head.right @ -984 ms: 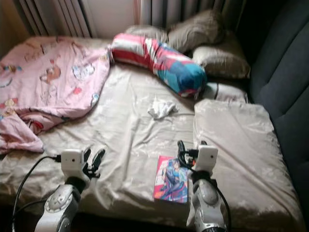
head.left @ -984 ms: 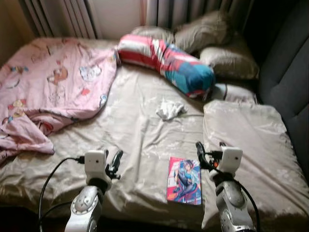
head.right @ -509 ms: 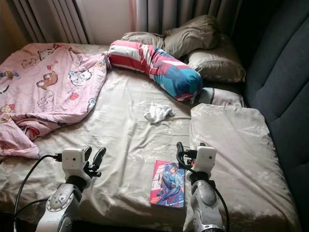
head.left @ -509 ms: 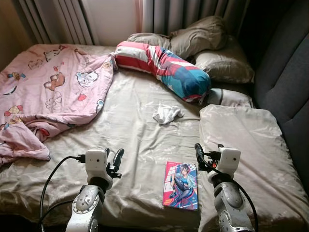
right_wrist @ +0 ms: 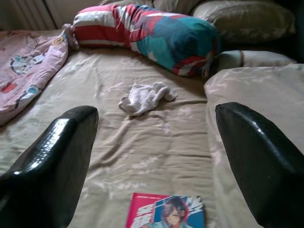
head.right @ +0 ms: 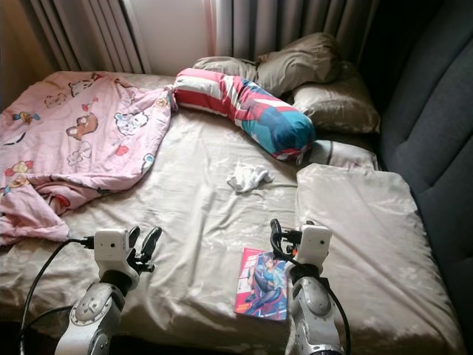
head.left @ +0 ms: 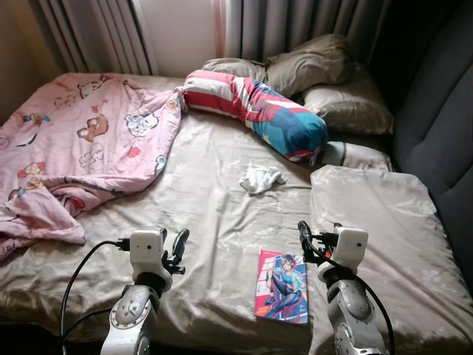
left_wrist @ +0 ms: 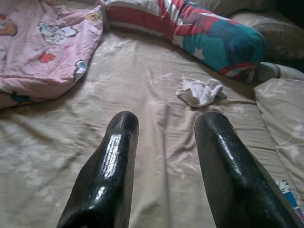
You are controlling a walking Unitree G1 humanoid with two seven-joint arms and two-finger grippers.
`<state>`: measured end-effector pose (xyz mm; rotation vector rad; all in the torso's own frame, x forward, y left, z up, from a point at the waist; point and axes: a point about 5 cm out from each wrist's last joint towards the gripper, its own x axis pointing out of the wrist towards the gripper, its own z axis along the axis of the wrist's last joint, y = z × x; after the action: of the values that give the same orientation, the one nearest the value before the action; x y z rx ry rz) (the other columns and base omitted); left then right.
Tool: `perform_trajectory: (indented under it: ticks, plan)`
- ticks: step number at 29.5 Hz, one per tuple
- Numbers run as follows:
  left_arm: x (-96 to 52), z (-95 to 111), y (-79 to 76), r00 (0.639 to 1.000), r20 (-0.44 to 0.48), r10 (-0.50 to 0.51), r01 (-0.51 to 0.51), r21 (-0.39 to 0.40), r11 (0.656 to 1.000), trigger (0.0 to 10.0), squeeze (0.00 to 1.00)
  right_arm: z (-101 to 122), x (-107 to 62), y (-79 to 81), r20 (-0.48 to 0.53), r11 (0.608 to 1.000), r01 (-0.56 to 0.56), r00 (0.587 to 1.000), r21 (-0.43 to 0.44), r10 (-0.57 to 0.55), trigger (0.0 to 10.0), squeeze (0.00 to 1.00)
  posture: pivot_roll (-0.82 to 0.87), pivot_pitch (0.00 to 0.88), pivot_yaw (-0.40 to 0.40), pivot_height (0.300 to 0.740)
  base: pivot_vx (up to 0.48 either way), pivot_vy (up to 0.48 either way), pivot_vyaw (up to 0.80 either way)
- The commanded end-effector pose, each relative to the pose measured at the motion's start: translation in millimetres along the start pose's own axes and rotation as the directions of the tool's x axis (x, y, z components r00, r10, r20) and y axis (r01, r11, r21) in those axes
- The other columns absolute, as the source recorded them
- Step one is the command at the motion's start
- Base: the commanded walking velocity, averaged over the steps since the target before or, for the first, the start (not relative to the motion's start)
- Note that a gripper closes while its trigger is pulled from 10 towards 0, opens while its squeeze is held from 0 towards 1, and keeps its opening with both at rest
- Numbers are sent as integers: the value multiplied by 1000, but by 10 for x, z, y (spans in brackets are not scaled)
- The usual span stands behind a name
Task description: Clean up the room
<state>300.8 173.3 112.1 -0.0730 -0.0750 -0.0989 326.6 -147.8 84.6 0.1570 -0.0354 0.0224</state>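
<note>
crumpled white cloth lying mid-bed on the wrinkled beige bedsheet, just near of the long striped red, white and teal bolster pillow. colourful illustrated paperback book flat at the near edge of the bed, just left of the right gripper and touching nothing else. pink cartoon-print blanket bunched over the far left. flat beige cushion on the right, against the dark grey upholstered headboard; olive pillows piled at the far right, grey curtains behind. left gripper raised over the near left of the sheet, black fingers spread, grasping nothing. right gripper likewise parted wide and bare, its fingers framing cloth and book.
</note>
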Motion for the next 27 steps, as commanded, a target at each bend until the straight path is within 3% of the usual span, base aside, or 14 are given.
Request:
perform_trajectory:
  ticks: [1,11,27]
  plan:
    - [-23,-14,32,1000,-9,7,-7,-7,1000,10000,0,-61,-32,31,-27,1000,-4,1000,13,5,10000,0,90,223,-22,740,0,304,0]
    - [-19,-5,36,1000,-9,6,-6,-8,1000,10000,0,-57,-24,19,-32,1000,-3,999,7,3,10000,0,93,230,-19,740,0,307,0]
    - [-16,-1,36,1000,-11,5,-5,-5,1000,10000,0,-48,-10,13,-32,1000,-6,999,4,6,10000,0,93,234,-19,740,0,480,0]
